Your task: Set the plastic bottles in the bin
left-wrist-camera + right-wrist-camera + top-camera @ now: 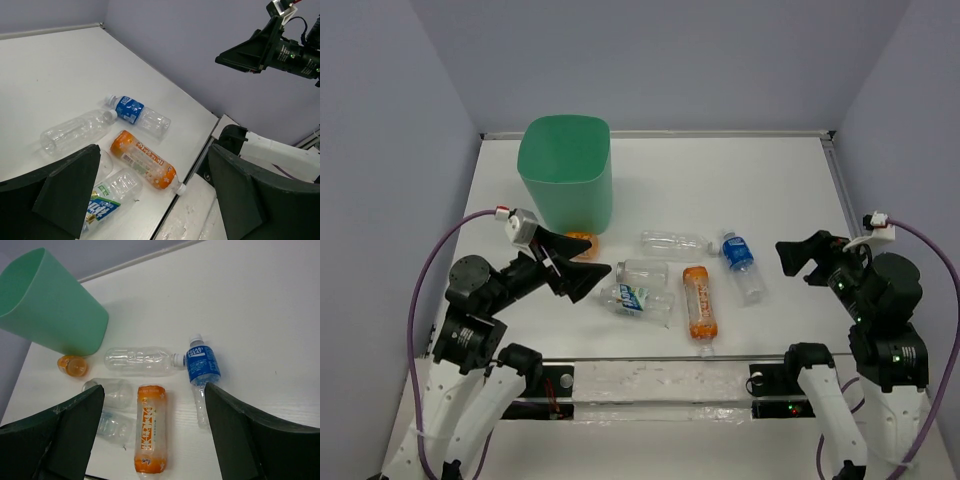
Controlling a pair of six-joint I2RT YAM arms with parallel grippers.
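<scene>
White table between pale lilac walls, metal trim along its far edge

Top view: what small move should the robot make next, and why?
Probably lower the left fingers, which are open and empty, over the blue-white labelled bottle. It lies closest to them, on the same side of the table as the bin, and neither arm holds a bottle yet.

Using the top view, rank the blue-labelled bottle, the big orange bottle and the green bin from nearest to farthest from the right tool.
1. Blue-labelled bottle, just left of the right tool.
2. Big orange bottle, further left, nearer the arms' bases.
3. Green bin, far left at the back.
</scene>
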